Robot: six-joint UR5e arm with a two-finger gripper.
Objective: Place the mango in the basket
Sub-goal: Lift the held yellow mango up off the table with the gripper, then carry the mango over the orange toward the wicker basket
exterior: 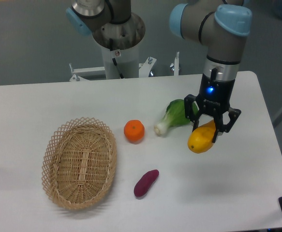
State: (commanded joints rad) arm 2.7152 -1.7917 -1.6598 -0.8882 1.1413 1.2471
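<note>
The mango (201,138) is a smooth yellow fruit shading to orange, at the right of the table. My gripper (209,128) is closed around its upper end, fingers on either side, and the fruit hangs tilted with its lower end to the left. It does not touch the table. The basket (58,159) is a large oval tan wicker one with a lattice rim, at the left front of the table, far from the gripper. Nothing is in it.
A round orange (134,131) sits between basket and gripper. A green leafy vegetable with a white stem (175,116) lies just left of the gripper. A purple sweet potato (146,183) lies in front of the orange. The arm's base (116,43) stands behind the table.
</note>
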